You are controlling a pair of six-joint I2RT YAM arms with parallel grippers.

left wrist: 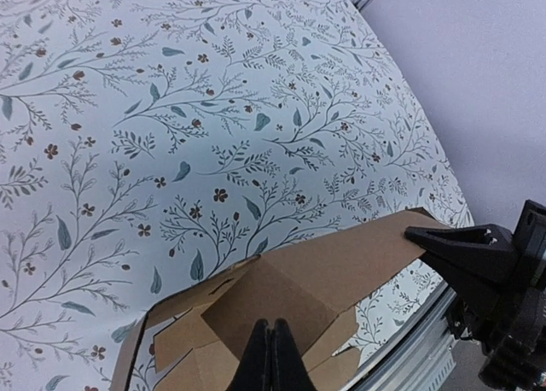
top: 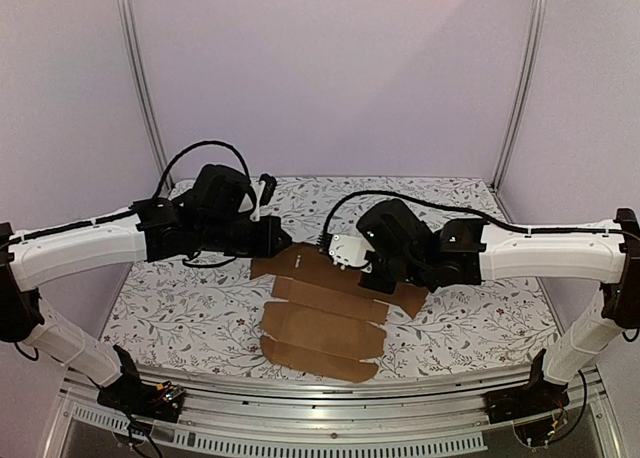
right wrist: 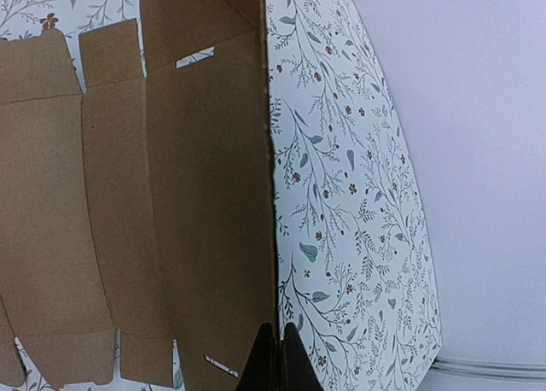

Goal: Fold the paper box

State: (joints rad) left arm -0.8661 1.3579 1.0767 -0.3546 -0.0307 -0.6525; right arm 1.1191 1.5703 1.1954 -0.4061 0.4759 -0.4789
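Left post (top: 140, 88): slim metal upright at the back-left corner, standing against a pale lilac wall (top: 330, 68).
Left arm (top: 90, 243): white shell with a black wrist section. It reaches from the near-left corner inward over the worktop (top: 170, 313), and a black cable loops above the wrist.
Left pincer (top: 286, 244): drawn fully narrow at the far-left part of the paper box (top: 320, 328). In the left wrist view the two fingertips (left wrist: 258, 367) press together with a brown panel caught at their tips.
Paper box, overall: a flat, die-cut brown cardboard sheet lying mid-worktop between the two arms. Its creased panels and notched side flaps spread toward the near edge.
Paper box, far panel: lifted off the patterned surface, as the left wrist view shows. It runs as a raised strip from the left pincer across to the right pincer, while the nearer panels lie flat.
Paper box, right wrist view: the long panels run away from the camera with two small slots cut in them, and one straight edge rises directly from the fingertips (right wrist: 264, 374).
Right pincer (top: 348, 267): closed tight on the far-right end of the raised panel, seen as a black point meeting the cardboard's tip in the left wrist view.
Right arm (top: 550, 250): white shell with a black wrist, reaching inward from the near-right corner.
Worktop: covered with a white cloth printed with grey leaves and small dark flowers.
Right post (top: 520, 78): metal upright at the back-right corner.
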